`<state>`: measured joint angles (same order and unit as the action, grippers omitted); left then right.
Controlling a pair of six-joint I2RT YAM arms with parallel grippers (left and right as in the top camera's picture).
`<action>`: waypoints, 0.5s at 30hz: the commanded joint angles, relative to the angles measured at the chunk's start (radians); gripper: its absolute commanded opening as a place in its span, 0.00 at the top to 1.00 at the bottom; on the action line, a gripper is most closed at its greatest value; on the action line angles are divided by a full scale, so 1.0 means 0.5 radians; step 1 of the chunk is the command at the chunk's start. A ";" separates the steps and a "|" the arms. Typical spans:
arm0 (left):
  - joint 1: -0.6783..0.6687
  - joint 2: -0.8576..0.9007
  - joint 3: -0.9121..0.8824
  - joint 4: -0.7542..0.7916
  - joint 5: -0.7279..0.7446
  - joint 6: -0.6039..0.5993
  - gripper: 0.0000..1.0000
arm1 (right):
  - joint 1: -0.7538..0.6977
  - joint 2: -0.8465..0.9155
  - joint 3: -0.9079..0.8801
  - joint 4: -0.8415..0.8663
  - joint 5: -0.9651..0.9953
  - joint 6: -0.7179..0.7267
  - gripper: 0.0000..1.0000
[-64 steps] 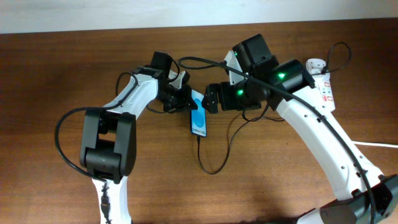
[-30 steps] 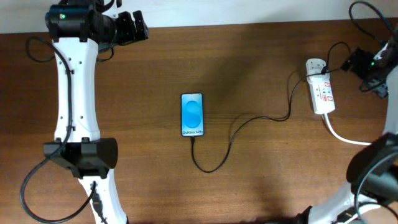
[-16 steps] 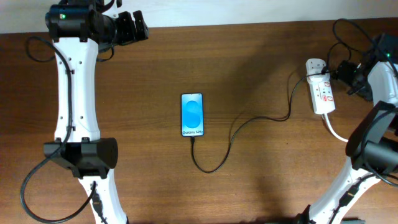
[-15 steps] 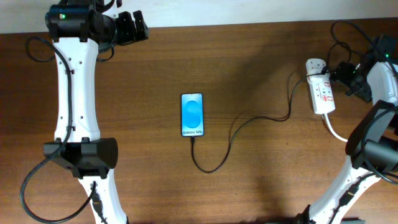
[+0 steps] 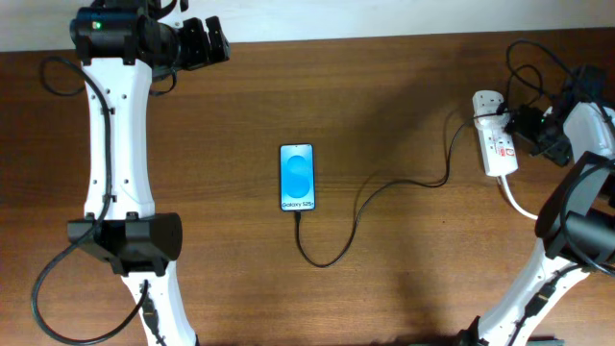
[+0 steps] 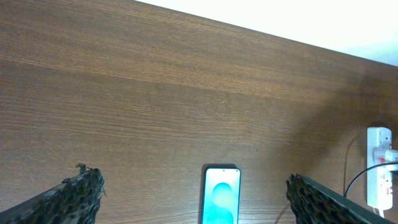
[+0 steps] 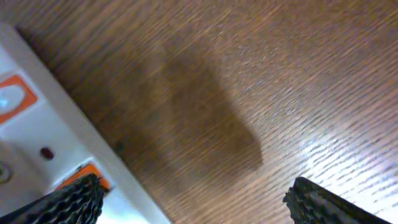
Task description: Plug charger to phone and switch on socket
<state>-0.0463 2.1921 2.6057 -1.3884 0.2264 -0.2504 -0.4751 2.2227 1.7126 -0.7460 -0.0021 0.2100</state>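
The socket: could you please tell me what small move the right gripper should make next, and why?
Probably nudge the right gripper a little sideways over the socket, so one fingertip sits above a red-marked switch, ready to press. The charger already reaches the phone at its bottom edge, and the open gripper sits at the socket's side, the switches off to one edge of its wrist view.

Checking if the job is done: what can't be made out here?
Overhead: charger tip at the phone, too small to tell if seated.
Overhead: socket switches' state, too small.
Left wrist: phone's lower end, cut by bottom edge.
Right wrist: socket blurred, cut by left edge.
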 commanded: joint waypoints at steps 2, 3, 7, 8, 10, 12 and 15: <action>0.007 0.014 0.024 0.004 -0.028 0.018 0.01 | 0.005 0.019 -0.053 0.027 -0.075 0.000 0.02; 0.007 0.014 0.024 0.004 -0.028 0.018 0.01 | 0.005 0.019 -0.053 0.026 -0.128 -0.001 0.02; 0.007 0.014 0.024 0.004 -0.028 0.018 0.01 | 0.005 0.019 -0.053 0.021 -0.253 -0.002 0.02; 0.007 0.014 0.024 0.004 -0.028 0.018 0.01 | 0.005 0.019 -0.053 0.021 -0.253 -0.002 0.02; 0.007 0.014 0.024 0.004 -0.028 0.018 0.01 | 0.005 0.019 -0.053 0.006 -0.253 -0.002 0.02; 0.007 0.014 0.024 0.004 -0.028 0.018 0.01 | 0.006 0.019 -0.053 0.003 -0.253 -0.002 0.02; 0.007 0.014 0.024 0.004 -0.028 0.018 0.01 | 0.008 0.019 -0.056 -0.020 -0.260 -0.001 0.02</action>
<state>-0.0463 2.1921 2.6057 -1.3884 0.2264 -0.2504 -0.4831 2.2227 1.7069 -0.7315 -0.0887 0.2150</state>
